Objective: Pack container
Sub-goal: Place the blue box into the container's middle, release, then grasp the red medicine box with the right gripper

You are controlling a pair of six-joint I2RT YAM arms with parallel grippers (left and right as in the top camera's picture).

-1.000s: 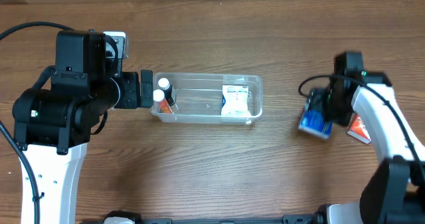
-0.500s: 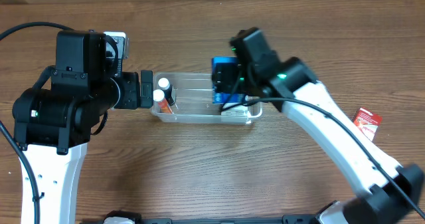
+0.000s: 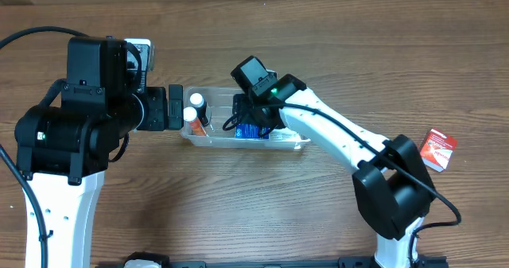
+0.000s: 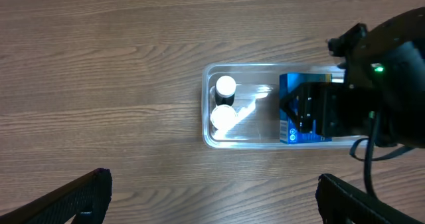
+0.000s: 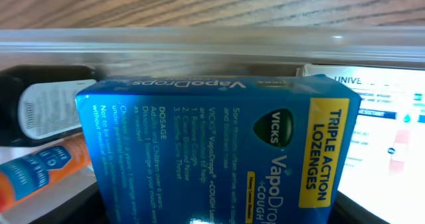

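The container (image 3: 219, 93), a clear rimmed tub, lies lengthwise on the wooden table (image 3: 334, 37) between the two arms, a little left of the table's middle. The right gripper (image 3: 251, 118) reaches down into its middle part from above, so the tub's walls stand around the fingers on all sides. From the left wrist camera, the container (image 4: 207, 111) has the black gripper body covering its right half.

The right gripper is closed on a blue box (image 3: 253, 131) of Vicks VapoDrops lozenges, fingers clamped on its two sides. The blue box (image 4: 285, 98) lies flat, broad face up, inside the tub. Whether it touches the floor of the tub cannot be told. In the right wrist view the blue box (image 5: 219, 144) fills most of the picture, with the container's far wall (image 5: 199, 41) just beyond it.

At the tub's left end two white-capped bottles (image 4: 224, 101) stand side by side, just beside the blue box. A white printed box (image 5: 378, 111) sits on the blue box's other side, at the right end of the tub.

The left gripper (image 3: 171, 107) hovers high above the table, well away from the container. Its fingers (image 4: 73, 194) are spread wide apart and hold nothing.

A small red and white box (image 3: 439, 149) lies on the table well to the right of the tub
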